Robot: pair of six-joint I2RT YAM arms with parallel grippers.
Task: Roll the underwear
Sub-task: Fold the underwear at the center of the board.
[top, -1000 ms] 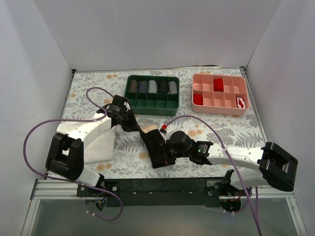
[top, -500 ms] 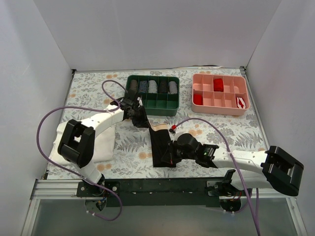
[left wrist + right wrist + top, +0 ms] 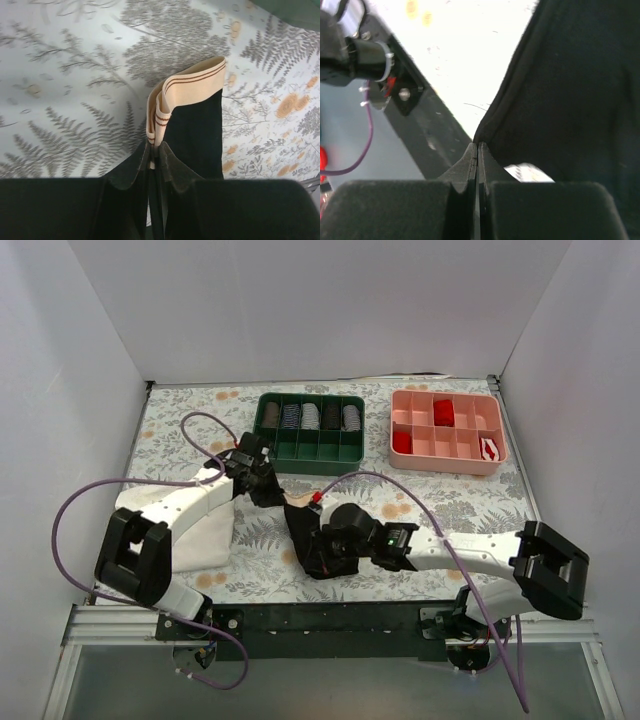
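The underwear (image 3: 308, 540) is a folded black strip with a pale beige waistband (image 3: 301, 502), held slantwise above the floral table between the arms. My left gripper (image 3: 264, 490) is shut on the waistband end; in the left wrist view the striped band (image 3: 186, 84) bunches out of the closed jaws (image 3: 154, 156) with black fabric (image 3: 196, 135) beside it. My right gripper (image 3: 322, 558) is shut on the near black end; in the right wrist view the jaws (image 3: 478, 146) pinch the fabric's edge (image 3: 570, 100) close to the table's front rail.
A green tray (image 3: 262, 430) with dark rolled items stands at the back centre. A pink tray (image 3: 447, 468) with small red rolls (image 3: 443, 411) stands at the back right. A white cloth (image 3: 200, 535) lies under the left arm. The black front rail (image 3: 330, 618) runs along the near edge.
Both grippers have shifted left with the underwear since half a second ago. The strip now slants from upper left to lower right instead of running straight.
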